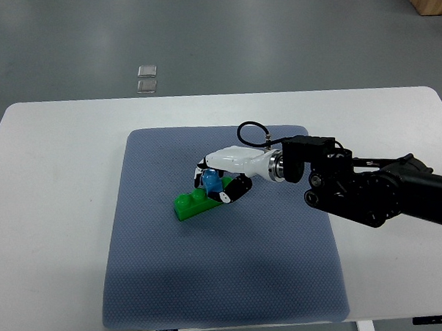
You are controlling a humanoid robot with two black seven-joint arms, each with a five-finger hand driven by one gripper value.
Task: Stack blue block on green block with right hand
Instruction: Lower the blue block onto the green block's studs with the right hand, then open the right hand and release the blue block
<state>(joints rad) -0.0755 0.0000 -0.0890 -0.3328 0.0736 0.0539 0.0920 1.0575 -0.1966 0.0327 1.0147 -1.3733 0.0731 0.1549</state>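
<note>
A green studded block (189, 205) lies slanted on the blue-grey mat (223, 283), near its middle left. A small blue block (211, 183) sits at the green block's right end, held between the fingers of my right hand (219, 184). The hand is white with black fingertips, and its dark arm (374, 190) comes in from the right edge. Its fingers curl around the blue block and hide part of it. Whether the blue block rests fully on the green one cannot be told.
The mat covers the middle of a white table (51, 202). Two small clear squares (146, 77) lie on the grey floor beyond the table's far edge. A black cable (252, 130) loops above the wrist.
</note>
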